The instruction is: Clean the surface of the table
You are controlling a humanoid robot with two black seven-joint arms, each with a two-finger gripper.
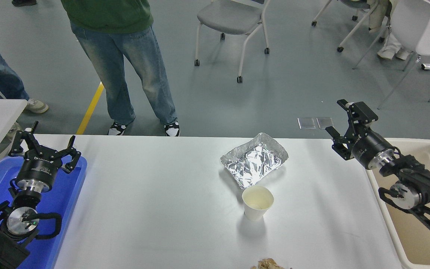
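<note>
Overhead, the table surface (155, 209) fills the lower frame, bearing a crinkled foil tray (254, 160) with a white paper cup (257, 202) just beside its near edge and a scrap of crumpled brownish paper (269, 264) at the bottom edge. At the lower left the left gripper (44, 144) is parked over a blue tray (67, 194), fingers spread apart. Over the table's far right corner hangs the right gripper (335, 116), fingers apart and empty, beside a beige bin (420, 149); a person in jeans (125, 71) stands at the far side
</note>
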